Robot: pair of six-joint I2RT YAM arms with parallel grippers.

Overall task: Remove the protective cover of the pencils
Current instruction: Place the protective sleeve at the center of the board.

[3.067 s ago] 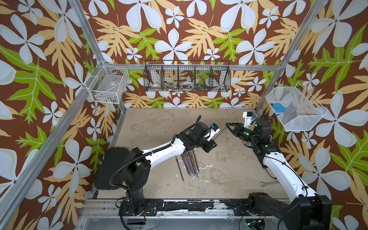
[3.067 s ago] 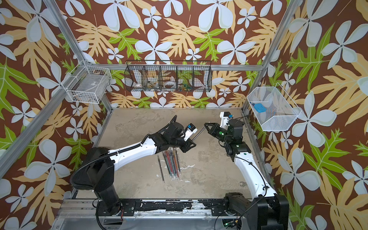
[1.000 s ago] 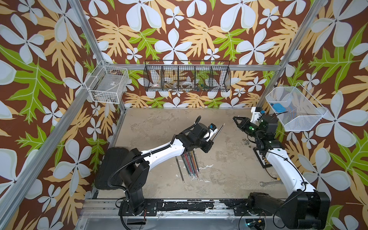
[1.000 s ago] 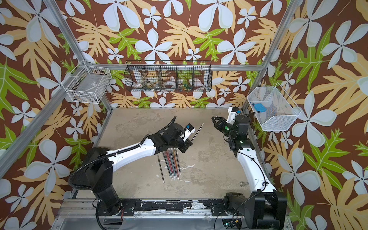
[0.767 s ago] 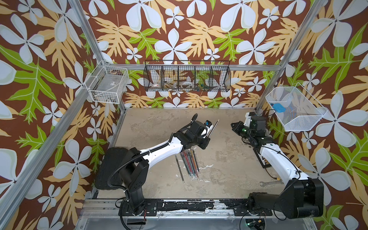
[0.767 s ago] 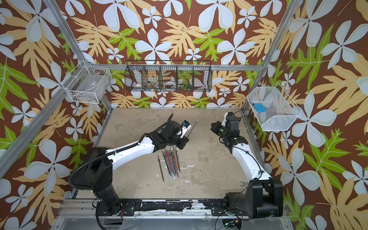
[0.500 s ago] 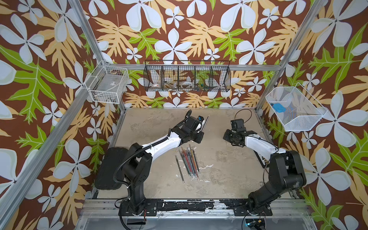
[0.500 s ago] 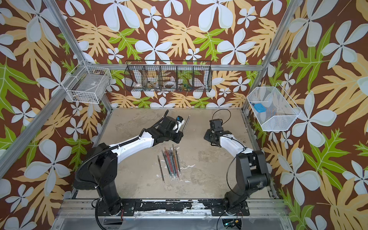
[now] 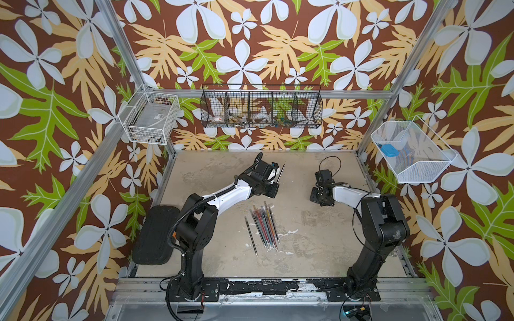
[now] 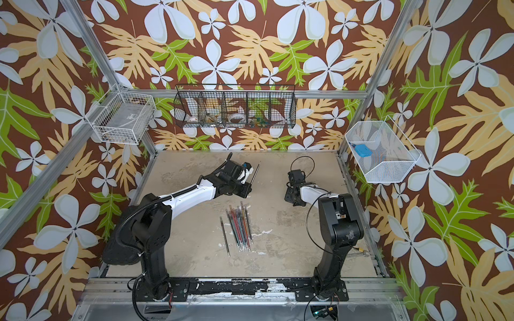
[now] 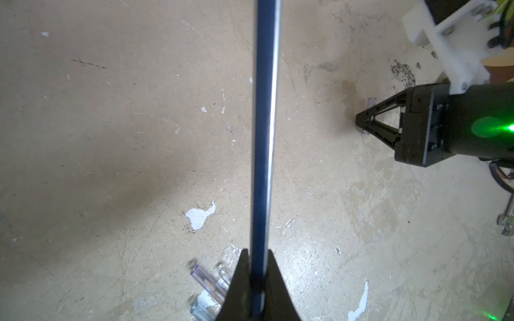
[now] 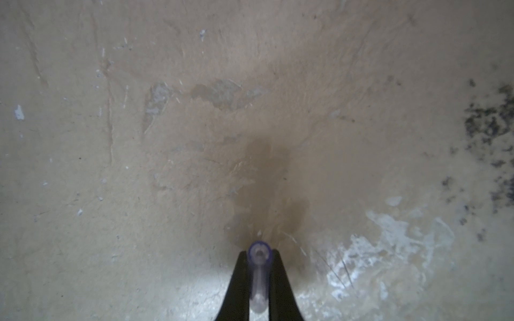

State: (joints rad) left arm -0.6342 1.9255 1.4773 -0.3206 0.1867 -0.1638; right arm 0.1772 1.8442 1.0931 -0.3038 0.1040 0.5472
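My left gripper (image 11: 257,268) is shut on a dark pencil (image 11: 262,139), held off the table at the back middle; both top views show this pencil (image 9: 281,173) (image 10: 255,173). My right gripper (image 12: 259,257) is shut on a smoky-translucent protective cover (image 12: 259,273) and points down, close to the table. In a top view the right gripper (image 9: 319,198) sits right of the left one, well apart from it. The other pencils (image 9: 264,225) (image 10: 239,225) lie bundled on the table in front of the left gripper. Some capped ends (image 11: 205,280) show in the left wrist view.
A black wire basket (image 9: 261,109) hangs on the back wall, a white wire basket (image 9: 150,118) on the left, and a white mesh basket (image 9: 411,152) on the right. A black pad (image 9: 155,234) lies by the left arm's base. A wrench (image 10: 359,251) lies near the right edge.
My right gripper has swung from mid-air on the right down and frontward to the table, with the cover in it. The left gripper carried its pencil toward the back.
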